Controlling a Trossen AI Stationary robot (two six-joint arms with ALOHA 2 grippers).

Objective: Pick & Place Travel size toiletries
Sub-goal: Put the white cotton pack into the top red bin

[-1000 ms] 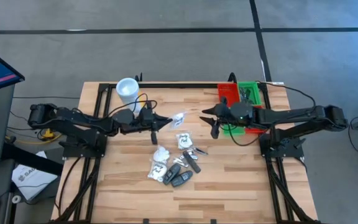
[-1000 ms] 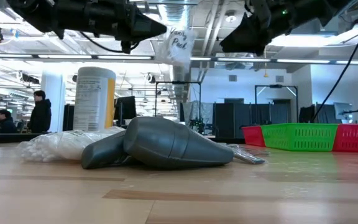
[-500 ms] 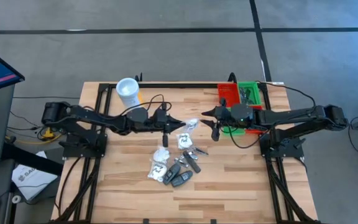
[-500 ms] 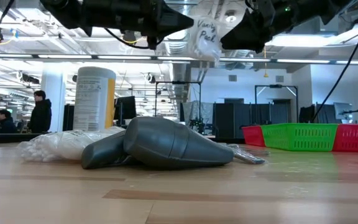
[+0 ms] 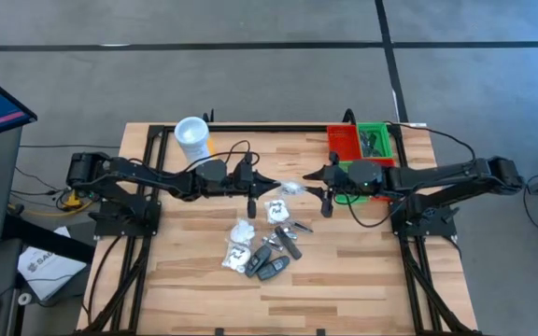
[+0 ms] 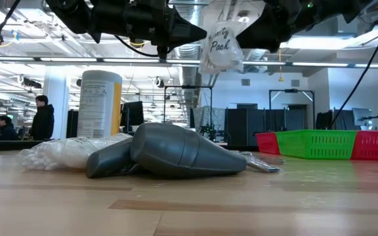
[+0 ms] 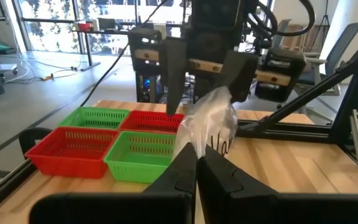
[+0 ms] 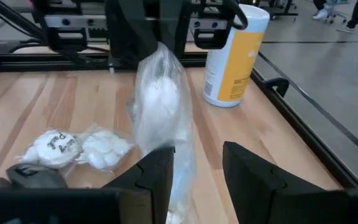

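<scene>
My left gripper (image 5: 274, 184) is shut on a white clear-wrapped packet (image 5: 292, 187) above the table's middle. My right gripper (image 5: 318, 179) faces it, open. Its two fingers (image 7: 173, 68) stand on either side of the packet (image 8: 162, 102). The other toiletries lie in a pile (image 5: 264, 245) on the table nearer the front edge. They are white packets (image 6: 64, 154) and dark grey tubes (image 6: 176, 154). My left gripper pinches the packet's clear-wrap end (image 7: 194, 146) between its two fingertips, reaching in level from the table's left. The packet (image 6: 220, 47) is lifted clear of the table and sticks out past the fingertips. My right gripper: I cannot tell whether its open fingers touch the packet.
A white canister with a yellow label (image 5: 192, 137) stands at the far left of the table. Red (image 5: 344, 140) and green (image 5: 376, 140) bins sit at the far right, behind my right gripper. Bare wood lies in front of the pile.
My left gripper has carried the packet toward the table's right, staying shut on it, up to my right gripper. The packet now sits between my right gripper's open fingers. My right gripper has shifted slightly toward the packet.
</scene>
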